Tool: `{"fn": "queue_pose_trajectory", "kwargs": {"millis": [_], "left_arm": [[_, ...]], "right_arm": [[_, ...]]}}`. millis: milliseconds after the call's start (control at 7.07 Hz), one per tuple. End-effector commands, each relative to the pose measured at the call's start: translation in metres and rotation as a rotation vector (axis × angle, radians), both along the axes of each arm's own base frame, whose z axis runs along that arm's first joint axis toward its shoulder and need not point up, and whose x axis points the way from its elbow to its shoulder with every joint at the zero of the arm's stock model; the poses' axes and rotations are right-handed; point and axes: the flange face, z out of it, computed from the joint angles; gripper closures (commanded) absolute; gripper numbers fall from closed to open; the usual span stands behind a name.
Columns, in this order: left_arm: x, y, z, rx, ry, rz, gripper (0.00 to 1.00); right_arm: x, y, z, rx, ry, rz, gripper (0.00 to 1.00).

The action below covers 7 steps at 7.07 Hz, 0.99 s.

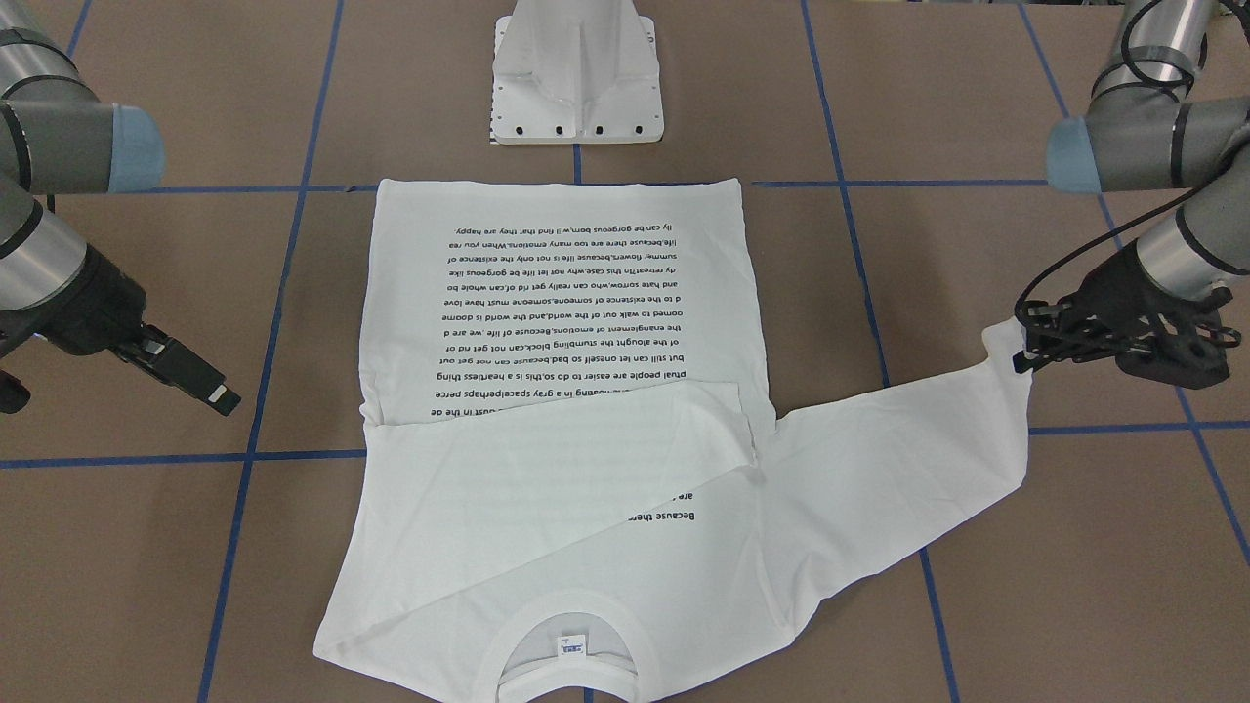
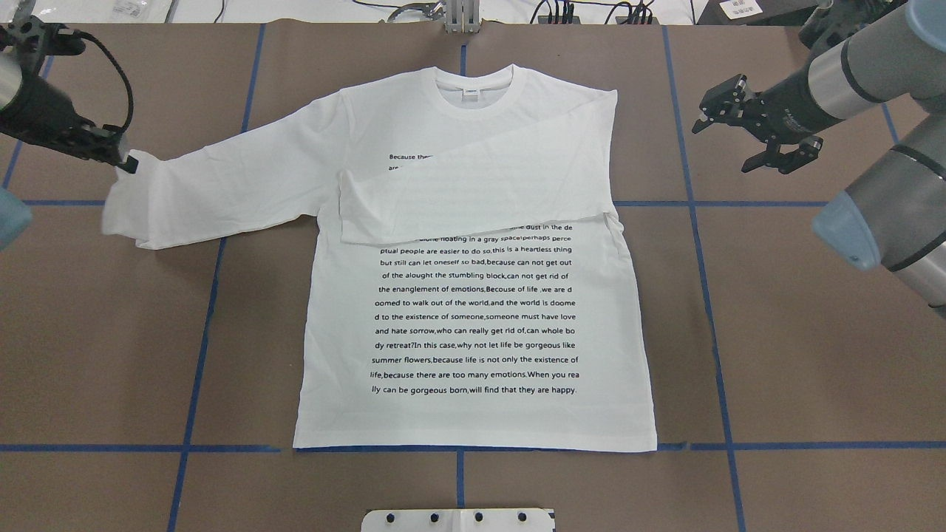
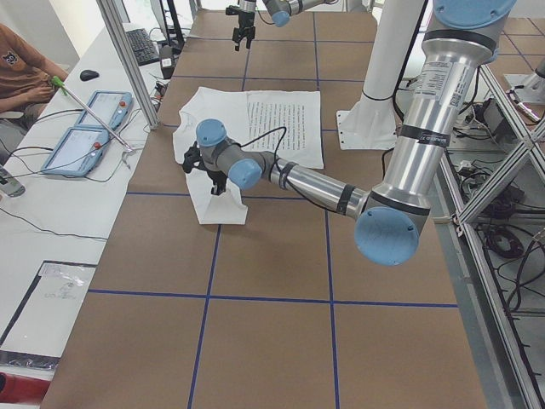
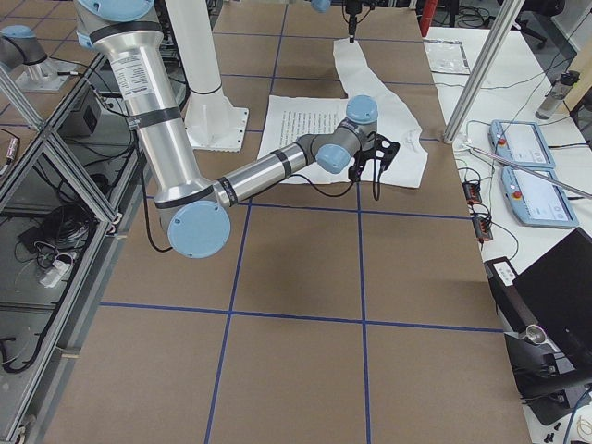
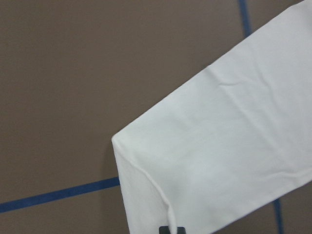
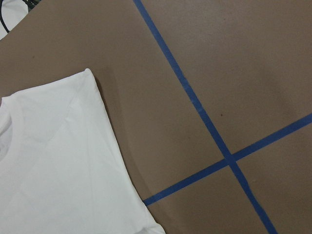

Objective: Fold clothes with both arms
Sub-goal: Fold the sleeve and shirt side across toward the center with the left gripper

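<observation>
The left pincer, gripping the outstretched sleeve at its end, should carry it low and taut across the T-shirt while the right pincer hangs wide, empty.

T-shirt flat on the tabletop, collar on the side far from the robot.
The sleeve on the robot's right lies folded across the chest. The other sleeve stretches out to the left, its cuff at the left gripper. The right gripper is apart, beside the opposite shoulder.
</observation>
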Motion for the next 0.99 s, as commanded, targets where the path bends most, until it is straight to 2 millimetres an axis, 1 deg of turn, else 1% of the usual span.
{"fn": "queue_pose_trajectory", "kwargs": {"millis": [0,141,283,424,565,707,848], "left_arm": [[0.121,0.025,-0.139,-0.106,0.129,0.024,1.00],[0.143,0.014,-0.197,-0.141,0.192,-0.006,1.00],[0.158,0.018,-0.235,-0.131,0.266,-0.046,1.00],[0.203,0.022,-0.271,-0.087,0.335,-0.104,1.00],[0.252,0.002,-0.304,-0.108,0.383,-0.162,1.00],[0.300,-0.005,-0.331,-0.102,0.447,-0.236,1.00],[0.326,-0.005,-0.338,-0.085,0.463,-0.269,1.00]], "right_arm": [[0.071,0.006,0.055,0.051,0.025,-0.046,0.01],[0.089,0.016,0.082,0.084,0.054,-0.078,0.01],[0.101,0.021,0.095,0.078,0.065,-0.071,0.01],[0.104,0.025,0.098,0.075,0.067,-0.069,0.01],[0.106,0.026,0.098,0.077,0.066,-0.067,0.01],[0.107,0.030,0.097,0.079,0.067,-0.066,0.01],[0.108,0.033,0.091,0.091,0.061,-0.066,0.01]]}}
